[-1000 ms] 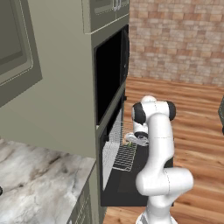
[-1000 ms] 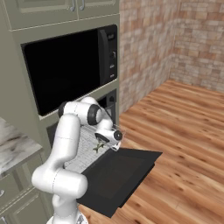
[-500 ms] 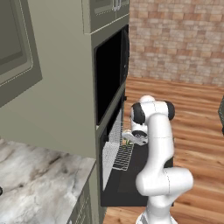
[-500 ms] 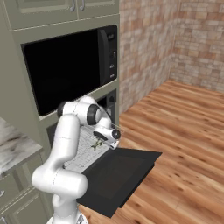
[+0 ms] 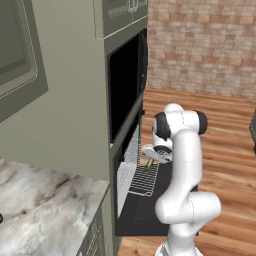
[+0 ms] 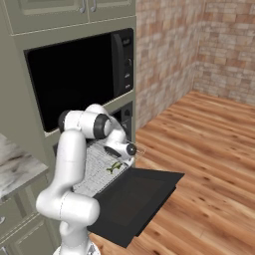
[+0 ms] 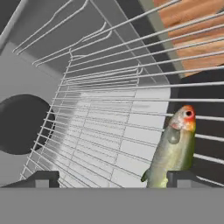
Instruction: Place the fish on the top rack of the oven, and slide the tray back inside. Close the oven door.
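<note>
The fish (image 7: 174, 151), greenish with a red-orange head, lies on the top rack (image 7: 109, 122), a silver wire grid pulled out of the oven (image 5: 125, 175) over the lowered oven door (image 6: 137, 196). My gripper (image 7: 111, 179) hangs just above the rack with its jaws wide open. The right fingertip (image 7: 181, 177) stands beside the fish's tail and the left one is far off. From the base, the fish (image 5: 149, 165) (image 6: 115, 168) sits near the rack's (image 5: 142, 180) (image 6: 94, 169) outer edge, right under the gripper (image 5: 150, 157) (image 6: 121, 158). The door (image 5: 145, 212) lies flat.
A taller glossy black glass-fronted unit (image 5: 127, 85) (image 6: 74, 74) sits above the oven in the olive cabinet column. A marble counter (image 5: 45, 210) is at the left. Wooden floor (image 6: 209, 149) and a brick wall (image 5: 200, 45) lie beyond the open door.
The jaws have gone from shut on the fish to wide open. The fish has left the gripper and now rests on the rack; the arm has hardly moved.
</note>
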You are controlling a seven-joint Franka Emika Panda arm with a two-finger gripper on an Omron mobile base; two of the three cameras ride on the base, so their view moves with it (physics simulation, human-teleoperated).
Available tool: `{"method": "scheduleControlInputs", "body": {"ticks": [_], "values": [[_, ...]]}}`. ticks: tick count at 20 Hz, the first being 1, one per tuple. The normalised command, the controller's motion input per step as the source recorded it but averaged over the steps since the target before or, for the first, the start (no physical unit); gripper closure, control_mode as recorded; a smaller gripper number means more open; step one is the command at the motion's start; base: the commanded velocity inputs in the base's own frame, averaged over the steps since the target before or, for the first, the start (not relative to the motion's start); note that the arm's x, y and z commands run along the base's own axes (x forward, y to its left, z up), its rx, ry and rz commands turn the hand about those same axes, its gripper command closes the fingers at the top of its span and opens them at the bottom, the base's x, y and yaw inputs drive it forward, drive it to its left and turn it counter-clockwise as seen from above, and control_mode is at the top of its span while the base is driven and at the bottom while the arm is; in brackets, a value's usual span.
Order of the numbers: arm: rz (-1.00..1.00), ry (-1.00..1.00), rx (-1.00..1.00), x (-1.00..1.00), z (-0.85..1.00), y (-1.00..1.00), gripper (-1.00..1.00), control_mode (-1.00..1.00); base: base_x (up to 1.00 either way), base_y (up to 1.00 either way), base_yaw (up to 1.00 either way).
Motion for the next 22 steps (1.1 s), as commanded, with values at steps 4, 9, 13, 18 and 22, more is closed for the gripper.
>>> {"method": "scheduleControlInputs", "body": {"ticks": [4, 9, 13, 18, 22], "values": [[-0.06, 0.00, 0.00, -0.44, 0.74, -0.12, -1.00, -1.00, 0.00, 0.00, 0.00], [-0.16, 0.05, 0.00, -0.39, 0.33, -0.66, -1.00, -1.00, 0.00, 0.00, 0.00], [-0.16, 0.03, 0.00, -0.22, 0.02, -0.75, -1.00, -1.00, 0.00, 0.00, 0.00], [-0.05, 0.10, 0.00, 0.00, -0.12, -0.58, -1.00, -1.00, 0.00, 0.00, 0.00], [0.00, 0.24, -0.06, 0.00, -0.35, -0.59, -1.00, -1.00, 0.00, 0.00, 0.00]]}}
